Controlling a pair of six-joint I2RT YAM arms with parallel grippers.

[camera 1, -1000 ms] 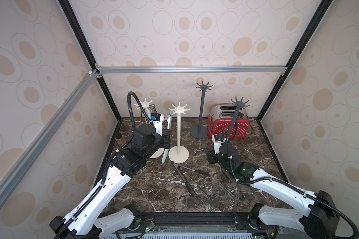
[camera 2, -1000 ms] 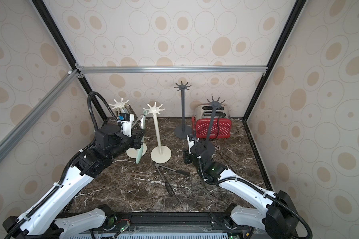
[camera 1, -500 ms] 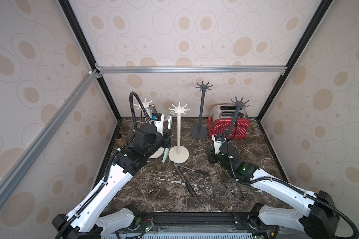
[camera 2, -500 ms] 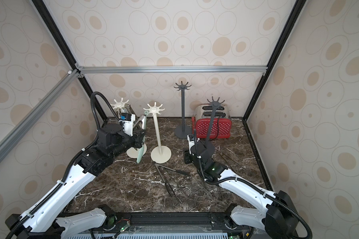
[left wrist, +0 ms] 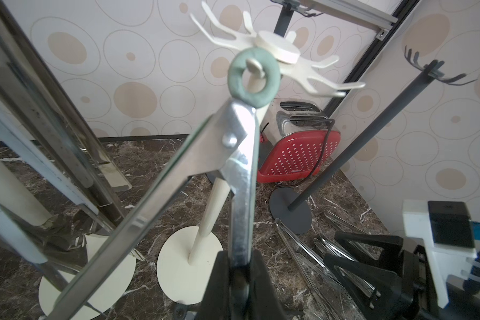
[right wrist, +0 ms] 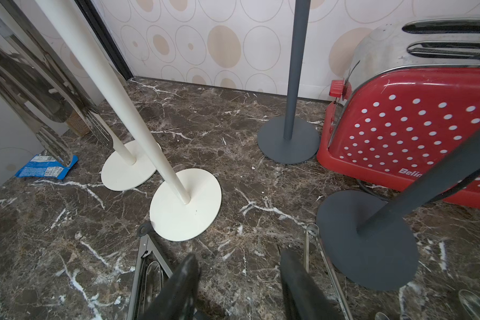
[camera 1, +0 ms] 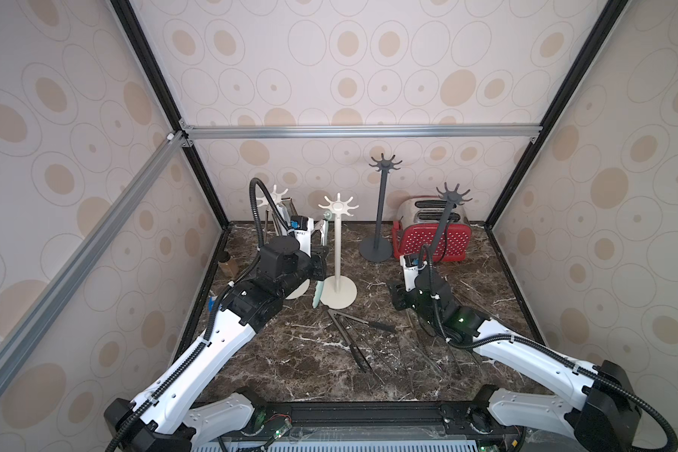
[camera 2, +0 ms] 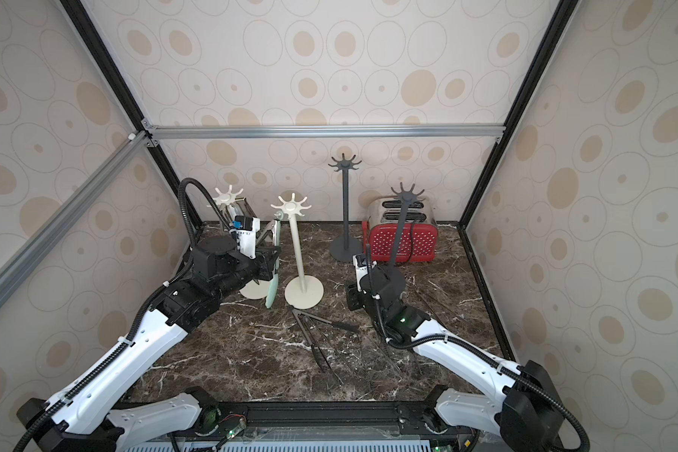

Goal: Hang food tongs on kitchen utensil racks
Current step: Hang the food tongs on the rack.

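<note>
- Now the green-tipped tongs (left wrist: 241,177) stand a shade nearer the cream rack (camera 1: 336,250) than a second ago. Their green ring (left wrist: 252,76) has crept up against the rack's crown of hooks, and the left arm has leaned in with them.
- The left gripper (left wrist: 240,263) is clamped tight on one steel leg, while the other leg splays free.
- The tongs' long axis is close to upright, with the ring on top and the green tips hanging low beside the rack's round base.
- In the left wrist view a hook tip shows inside the ring. Whether it carries any weight cannot be told.
- The right gripper (right wrist: 239,257) has not moved. It sits half spread and empty, well above the marble top (camera 1: 290,360).
- Black tongs (camera 1: 349,332) lie flat in front of the rack.
- A red toaster (camera 1: 431,238) stands at the back, and walls (camera 1: 329,58) papered with ovals close the booth.
</note>
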